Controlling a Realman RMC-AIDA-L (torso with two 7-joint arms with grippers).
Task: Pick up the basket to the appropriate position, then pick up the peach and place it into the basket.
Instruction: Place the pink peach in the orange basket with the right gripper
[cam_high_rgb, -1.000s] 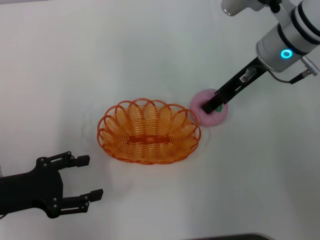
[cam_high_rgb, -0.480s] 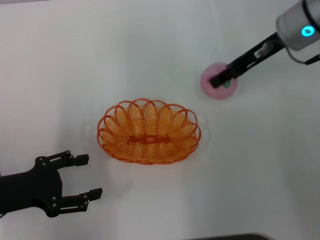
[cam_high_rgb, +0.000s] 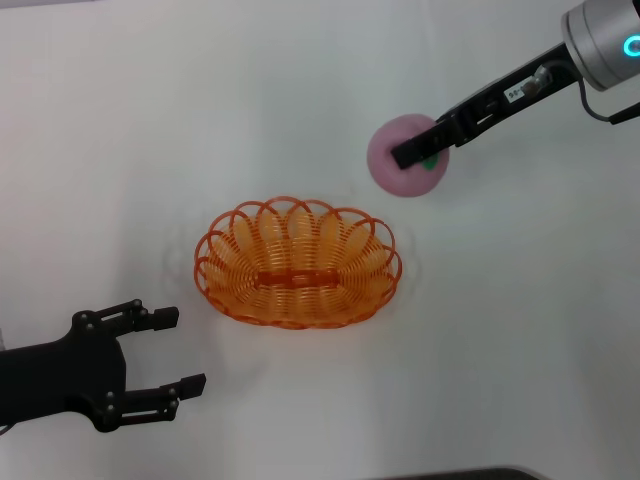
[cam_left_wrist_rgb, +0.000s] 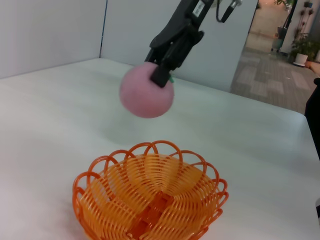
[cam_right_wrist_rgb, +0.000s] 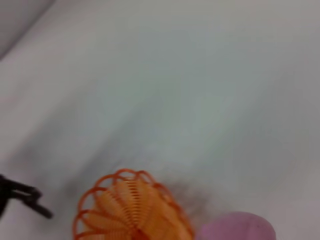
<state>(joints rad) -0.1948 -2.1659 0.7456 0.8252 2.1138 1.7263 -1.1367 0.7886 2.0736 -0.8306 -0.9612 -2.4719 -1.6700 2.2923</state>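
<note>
from the head view we see the right gripper (cam_high_rgb: 418, 152) pinching the peach (cam_high_rgb: 400, 165) in the air at one o'clock from the basket (cam_high_rgb: 297, 263), which sits on the white table (cam_high_rgb: 120, 150), while the left gripper (cam_high_rgb: 165, 352) waits spread open at seven o'clock. from the left wrist view the peach (cam_left_wrist_rgb: 146, 91) hangs clear above the basket (cam_left_wrist_rgb: 150, 200). from the right wrist view we catch only the peach's (cam_right_wrist_rgb: 237, 227) top beside the basket (cam_right_wrist_rgb: 132, 210).

White table (cam_high_rgb: 120, 120): we see one plain, matte surface filling the whole head view, evenly lit, with only soft shadows on it. Pale wall panels (cam_left_wrist_rgb: 50, 35): we find them behind the table's far edge in the left wrist view, with a thin dark vertical seam (cam_left_wrist_rgb: 103, 29) between two of them. Grey tiled floor (cam_left_wrist_rgb: 270, 75): we see it beyond the panels. Potted plants (cam_left_wrist_rgb: 301, 47): we note them far back, in a brighter area.
</note>
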